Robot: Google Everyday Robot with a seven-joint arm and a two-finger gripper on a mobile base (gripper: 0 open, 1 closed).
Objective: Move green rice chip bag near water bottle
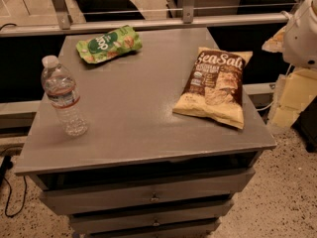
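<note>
The green rice chip bag (109,44) lies flat at the far left of the grey tabletop (143,113), its dark green oval logo facing up. The water bottle (64,96) stands upright near the table's left edge, with a white cap and a white-and-red label band. It is well in front of the bag and apart from it. A white rounded part of my arm (302,33) shows at the right edge of the view, beside the table and above its level. My gripper itself is in view.
A larger brown-and-yellow "Sea Salt" chip bag (215,87) lies on the right half of the table. The table has drawers (148,197) below its front edge. A metal railing (148,23) runs behind it. The yellowish fingers of my open gripper hang to the right above the speckled floor.
</note>
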